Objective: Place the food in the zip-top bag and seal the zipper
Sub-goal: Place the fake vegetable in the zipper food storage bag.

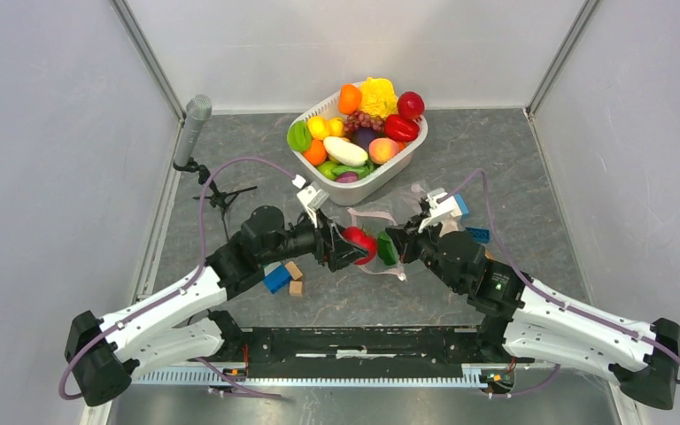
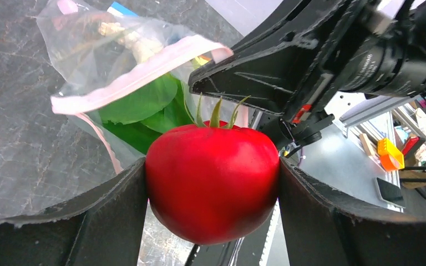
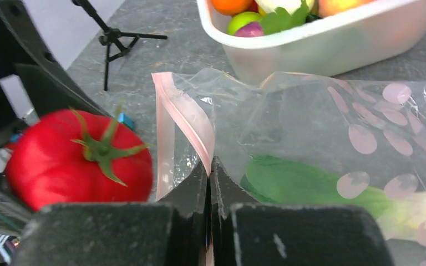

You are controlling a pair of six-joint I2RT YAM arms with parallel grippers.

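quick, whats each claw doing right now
Left claw: closed on the tomato.
Right claw: shut on the bag at its pink strip.

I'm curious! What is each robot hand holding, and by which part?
The left gripper holds the red tomato by its sides. The right gripper pinches the zip-top bag at its pink zipper.
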